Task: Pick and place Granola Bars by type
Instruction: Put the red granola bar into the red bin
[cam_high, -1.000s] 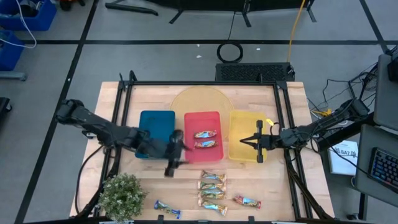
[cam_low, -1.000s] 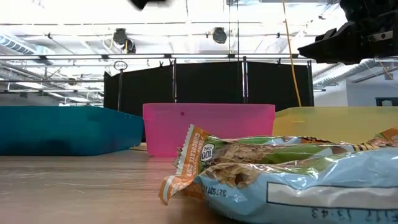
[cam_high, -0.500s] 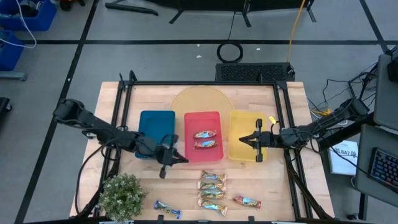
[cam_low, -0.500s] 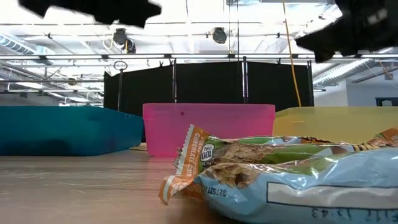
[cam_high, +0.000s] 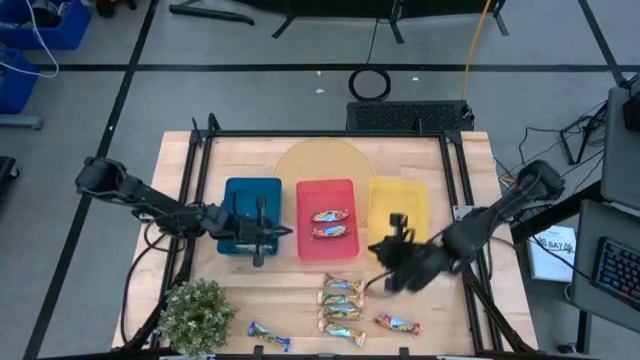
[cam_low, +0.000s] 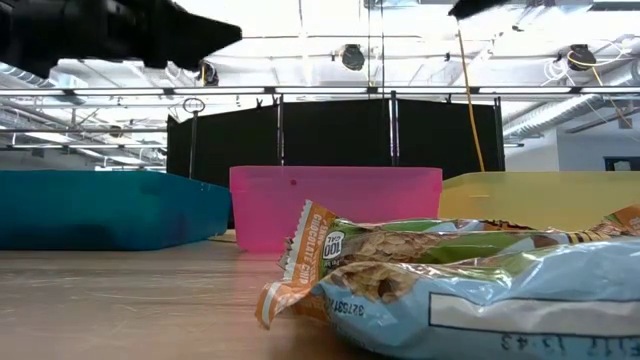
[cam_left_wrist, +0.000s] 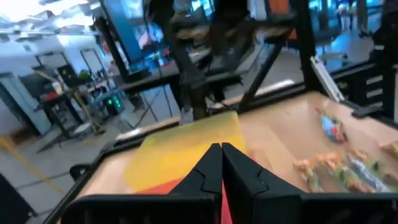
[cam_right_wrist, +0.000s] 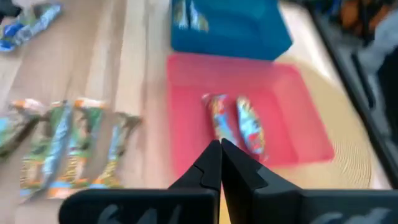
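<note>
Two red-orange granola bars (cam_high: 331, 223) lie in the red tray (cam_high: 327, 252). Several gold-tan and teal bars (cam_high: 340, 308) lie on the table in front of it, with a red-orange bar (cam_high: 397, 323) to their right and a blue-silver bar (cam_high: 268, 335) to their left. More bars (cam_right_wrist: 189, 15) lie in the blue tray (cam_high: 243, 195). My left gripper (cam_high: 286, 232) is shut and empty, hanging over the blue tray's right edge and pointing toward the red tray. My right gripper (cam_high: 378, 252) is shut and empty, above the table between the yellow tray (cam_high: 397, 205) and the loose bars.
A small green potted plant (cam_high: 197, 312) stands at the near left corner. A round yellow mat (cam_high: 320, 160) lies behind the trays. Dark frame rails (cam_high: 200, 180) run along both table sides. Bare wood shows at the near right (cam_high: 445, 320).
My left gripper has shifted slightly toward the table's left and far edge, still by the blue tray's right edge. My right gripper has swung from over the yellow tray toward the near edge and left, rising slightly by the loose bars.
</note>
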